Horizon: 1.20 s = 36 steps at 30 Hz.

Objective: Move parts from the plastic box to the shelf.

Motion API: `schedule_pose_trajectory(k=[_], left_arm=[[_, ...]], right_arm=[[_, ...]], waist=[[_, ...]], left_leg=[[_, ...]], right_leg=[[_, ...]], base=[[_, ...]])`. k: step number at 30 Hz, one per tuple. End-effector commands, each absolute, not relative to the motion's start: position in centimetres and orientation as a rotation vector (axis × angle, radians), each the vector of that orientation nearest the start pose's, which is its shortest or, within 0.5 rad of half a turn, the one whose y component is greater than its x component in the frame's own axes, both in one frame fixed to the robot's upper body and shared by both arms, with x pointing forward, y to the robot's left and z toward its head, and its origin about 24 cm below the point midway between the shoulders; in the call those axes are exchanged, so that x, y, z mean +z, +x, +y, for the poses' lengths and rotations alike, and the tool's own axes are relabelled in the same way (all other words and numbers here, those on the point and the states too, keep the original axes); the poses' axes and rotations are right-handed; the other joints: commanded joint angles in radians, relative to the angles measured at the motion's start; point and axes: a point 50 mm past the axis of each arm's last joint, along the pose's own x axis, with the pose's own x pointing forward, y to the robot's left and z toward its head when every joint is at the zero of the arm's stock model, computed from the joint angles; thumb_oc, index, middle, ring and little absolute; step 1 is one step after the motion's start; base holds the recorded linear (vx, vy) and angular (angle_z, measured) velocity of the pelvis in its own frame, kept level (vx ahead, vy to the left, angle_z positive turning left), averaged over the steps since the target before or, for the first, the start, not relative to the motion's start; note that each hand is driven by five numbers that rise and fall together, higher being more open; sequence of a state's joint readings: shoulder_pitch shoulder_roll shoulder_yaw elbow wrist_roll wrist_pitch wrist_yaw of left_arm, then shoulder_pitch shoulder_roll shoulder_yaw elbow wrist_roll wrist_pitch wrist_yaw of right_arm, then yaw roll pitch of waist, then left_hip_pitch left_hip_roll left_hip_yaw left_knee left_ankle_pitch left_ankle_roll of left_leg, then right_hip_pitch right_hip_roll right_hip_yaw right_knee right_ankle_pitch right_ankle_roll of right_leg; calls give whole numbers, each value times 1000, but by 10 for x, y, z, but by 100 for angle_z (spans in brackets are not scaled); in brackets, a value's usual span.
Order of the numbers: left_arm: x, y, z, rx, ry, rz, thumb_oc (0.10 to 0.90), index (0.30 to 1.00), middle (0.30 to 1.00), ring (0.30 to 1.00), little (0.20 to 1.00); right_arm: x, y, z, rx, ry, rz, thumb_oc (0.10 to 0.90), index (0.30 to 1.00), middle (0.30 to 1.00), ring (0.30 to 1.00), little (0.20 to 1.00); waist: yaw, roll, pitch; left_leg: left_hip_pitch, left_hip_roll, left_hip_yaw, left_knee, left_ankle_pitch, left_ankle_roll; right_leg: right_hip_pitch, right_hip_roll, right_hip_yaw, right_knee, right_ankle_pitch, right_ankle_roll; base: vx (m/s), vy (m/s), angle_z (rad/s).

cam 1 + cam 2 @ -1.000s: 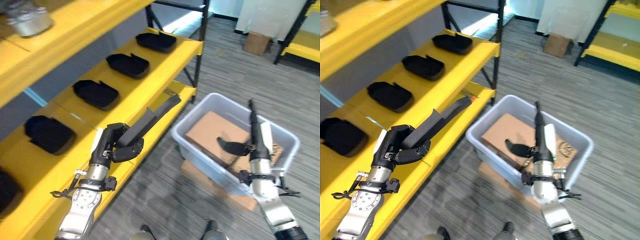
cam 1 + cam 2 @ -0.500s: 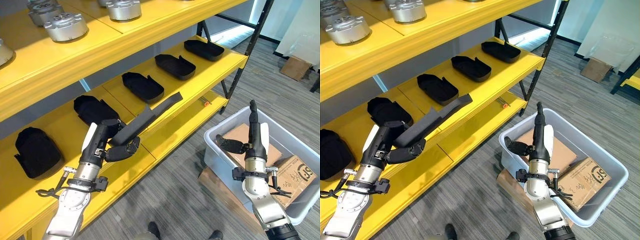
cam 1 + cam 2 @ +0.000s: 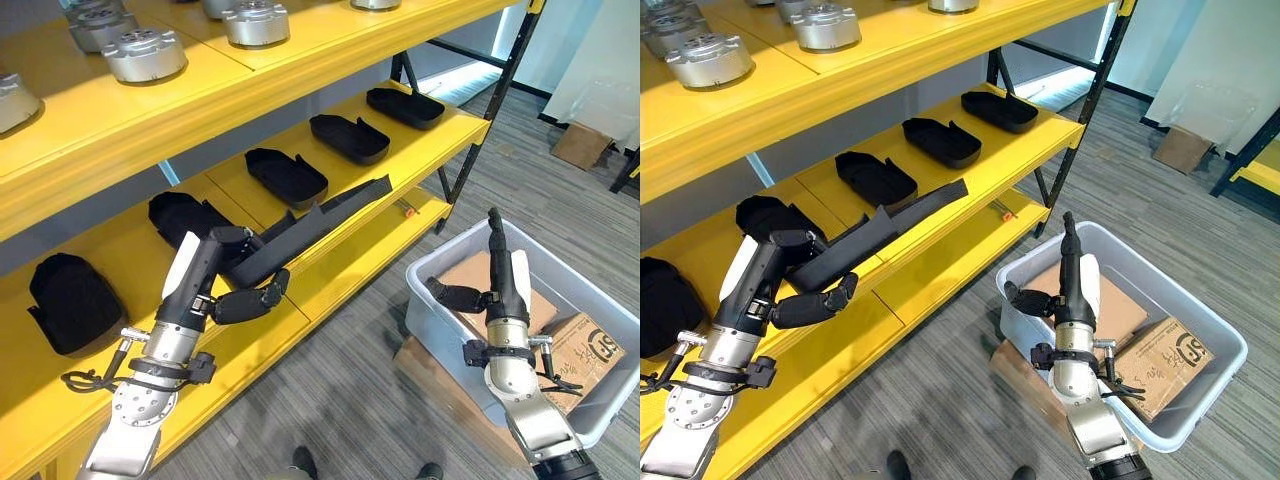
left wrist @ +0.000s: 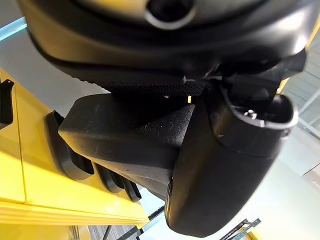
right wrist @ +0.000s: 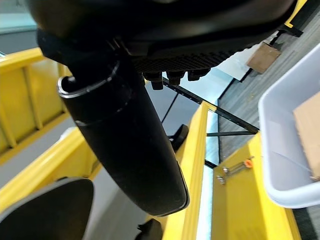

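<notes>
Nearest the camera, the robot's left hand [image 3: 222, 275] comes in from the lower left w/ fingers and thumb curled round one end of a long black part [image 3: 310, 222] — a tray like those on the shelf, seen from its side. The part slants up and away from the hand, its far end hanging over the front edge of the yellow shelf [image 3: 340, 195], above the middle level; whether it touches the shelf can't be told. In the left wrist view the same black part [image 4: 130, 140] sits pressed against the palm, thumb wrapped across it. On the right, the right hand [image 3: 492, 280] stands upright w/ fingers straight and thumb stuck out sideways, holding nothing, over the grey plastic box [image 3: 590, 305]. The box rests on a cardboard box beside the shelf's lower level and has cardboard pieces [image 3: 585, 350] in it. Farther back, the middle shelf level carries a row of black tray-shaped parts [image 3: 286, 176], spaced apart along its length. Above that, the top level holds round silver metal parts [image 3: 146, 53]. Well beyond, by the far wall, a small cardboard box [image 3: 582, 145] sits on the floor.
</notes>
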<state>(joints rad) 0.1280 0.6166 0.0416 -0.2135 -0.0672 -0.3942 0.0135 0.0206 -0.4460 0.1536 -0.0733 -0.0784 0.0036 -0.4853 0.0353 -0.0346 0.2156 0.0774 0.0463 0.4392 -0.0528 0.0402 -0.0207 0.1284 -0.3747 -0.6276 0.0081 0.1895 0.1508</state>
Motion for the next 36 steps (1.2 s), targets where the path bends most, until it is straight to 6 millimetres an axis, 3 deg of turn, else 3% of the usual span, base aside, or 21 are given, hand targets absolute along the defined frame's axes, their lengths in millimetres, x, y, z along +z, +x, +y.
schedule_pose_trajectory(k=[1,3,5,6,7,9,14,19,21,22,23,25,29,31,33,34,35,36], left_arm=[[189,218,205,-202,473,-840,400,300,300,300,300],[188,221,197,-249,455,-839,400,300,300,300,300],[187,223,193,-263,416,-823,400,300,300,300,300],[187,222,191,-264,389,-810,400,300,300,300,300],[185,223,189,-260,384,-800,400,300,300,300,300],[183,223,187,-262,367,-797,400,300,300,300,300],[164,217,199,-205,377,-727,400,300,300,300,300],[161,214,202,-189,367,-712,400,300,300,300,300],[165,215,197,-219,366,-740,400,300,300,300,300],[169,215,190,-258,377,-781,400,300,300,300,300],[172,215,187,-254,404,-813,400,300,300,300,300],[173,218,184,-210,425,-818,400,300,300,300,300],[177,219,185,-142,442,-863,400,300,300,300,300],[178,219,188,-128,425,-857,400,300,300,300,300],[177,217,191,-113,430,-852,400,300,300,300,300],[176,215,193,-100,441,-851,400,300,300,300,300],[175,213,196,-77,454,-842,400,300,300,300,300],[173,212,199,-59,460,-832,400,300,300,300,300]], right_arm=[[120,250,-213,-324,-515,-429,900,1000,1000,1000,1000],[120,244,-220,-324,-509,-426,900,1000,1000,1000,1000],[125,241,-221,-279,-516,-448,900,1000,1000,1000,1000],[130,239,-219,-240,-530,-471,900,1000,1000,1000,1000],[132,240,-216,-224,-546,-477,900,1000,1000,1000,1000],[133,243,-214,-217,-545,-490,900,1000,1000,1000,1000],[129,245,-212,-164,-528,-498,900,1000,1000,1000,1000],[128,244,-209,-123,-528,-494,900,1000,1000,1000,1000],[128,243,-208,-142,-542,-496,900,1000,1000,1000,1000],[126,243,-213,-197,-536,-479,900,1000,1000,1000,1000],[126,243,-215,-221,-525,-470,900,1000,1000,1000,1000],[120,243,-218,-235,-499,-451,900,1000,1000,1000,1000],[125,245,-212,-197,-497,-492,900,1000,1000,1000,1000],[127,245,-208,-168,-481,-502,900,1000,1000,1000,1000],[129,245,-206,-144,-462,-513,900,1000,1000,1000,1000],[129,246,-205,-126,-459,-519,900,1000,1000,1000,1000],[130,247,-203,-112,-461,-530,900,1000,1000,1000,1000],[131,248,-203,-107,-463,-531,900,1000,1000,1000,1000]], waist=[[-50,40,-86],[-90,38,-86],[-102,34,-87],[-101,32,-91],[-101,32,-89],[-91,33,-88],[-54,26,-87],[-52,35,-82],[-64,36,-70],[-89,34,-60],[-104,35,-62],[-128,37,-56],[-141,42,-58],[-136,45,-61],[-116,50,-65],[-106,54,-64],[-90,59,-65],[-84,63,-67]], left_leg=[[46,23,-73,-34,-37,-9],[34,16,-138,-34,-39,6],[27,3,-172,-34,-42,9],[12,-16,-209,-34,-38,11],[7,-30,-236,-34,-37,10],[-9,-46,-270,-34,-31,11],[-28,-75,-338,-34,-35,12],[-25,-85,-320,-34,-35,12],[-30,-75,-221,-9,-35,2],[-31,-45,-82,34,-49,-9],[-23,-26,-24,39,-62,-16],[-4,8,41,48,-67,-26],[27,77,84,36,-37,-52],[33,126,66,29,15,-84],[36,179,-24,13,92,-127],[26,189,-63,8,121,-123],[26,187,-134,1,122,-125],[32,183,-158,-4,114,-124]], right_leg=[[-105,68,252,20,35,92],[-115,180,375,64,-74,65],[-107,255,406,82,-142,32],[-105,311,437,82,-176,-3],[-101,345,457,85,-201,-24],[-104,366,474,74,-215,-43],[-62,369,482,-45,-173,-49],[-60,364,474,-69,-162,-47],[-63,347,426,-61,-162,-43],[-58,318,354,-56,-161,-33],[-54,305,328,-57,-163,-24],[-34,283,275,-54,-167,-15],[-29,252,243,-44,-172,-21],[-28,240,244,-40,-173,-23],[-23,236,274,-41,-179,-28],[-32,234,282,-39,-167,-36],[-31,228,312,-40,-167,-33],[-30,220,323,-43,-165,-28]], base=[[2,57,107],[16,24,147],[11,18,108],[-7,22,66],[-48,16,53],[-96,-12,39],[-74,-87,41],[-26,-4,13],[-127,37,34],[-108,91,94],[-75,123,210],[11,202,246],[-5,241,58],[39,289,40],[87,314,15],[93,369,-7],[90,389,-16],[133,404,-17]])
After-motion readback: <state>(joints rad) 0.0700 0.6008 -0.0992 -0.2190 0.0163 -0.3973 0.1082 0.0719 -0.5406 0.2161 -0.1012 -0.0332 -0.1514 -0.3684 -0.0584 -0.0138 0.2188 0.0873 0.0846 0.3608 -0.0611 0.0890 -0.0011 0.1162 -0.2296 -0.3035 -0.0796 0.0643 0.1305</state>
